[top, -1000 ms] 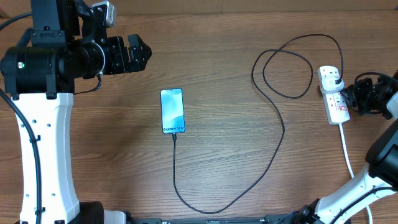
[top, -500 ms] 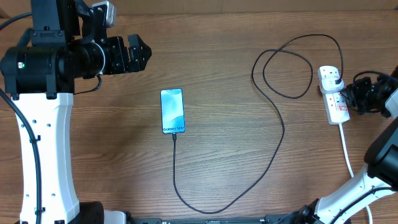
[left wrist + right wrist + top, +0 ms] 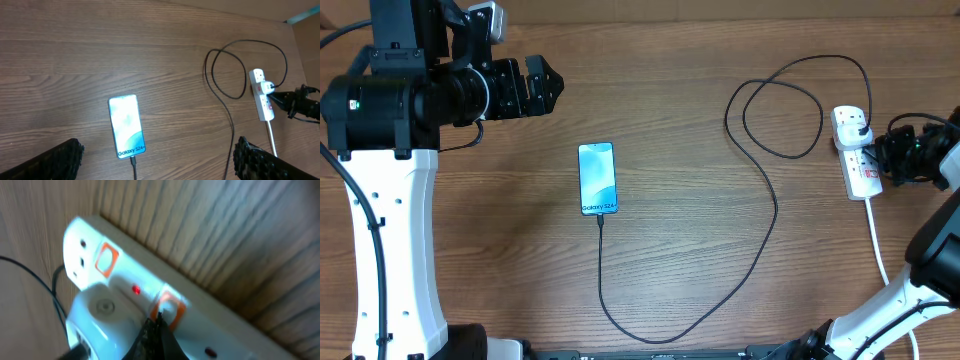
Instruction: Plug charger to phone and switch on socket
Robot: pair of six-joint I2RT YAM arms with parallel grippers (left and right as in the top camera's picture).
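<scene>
The phone (image 3: 597,178) lies flat mid-table with its blue screen lit; it also shows in the left wrist view (image 3: 127,125). The black charger cable (image 3: 760,240) runs from the phone's near end in a long loop to a plug in the white socket strip (image 3: 855,150) at the right edge. My right gripper (image 3: 882,152) is shut, its tip pressed on an orange switch of the socket strip (image 3: 200,315) in the right wrist view (image 3: 159,316); a small red light glows beside it. My left gripper (image 3: 542,88) is open and empty, high at the back left.
The socket strip's white cord (image 3: 877,250) runs toward the front right. The right arm's white base (image 3: 880,315) stands at the front right, the left arm's column (image 3: 390,230) at the left.
</scene>
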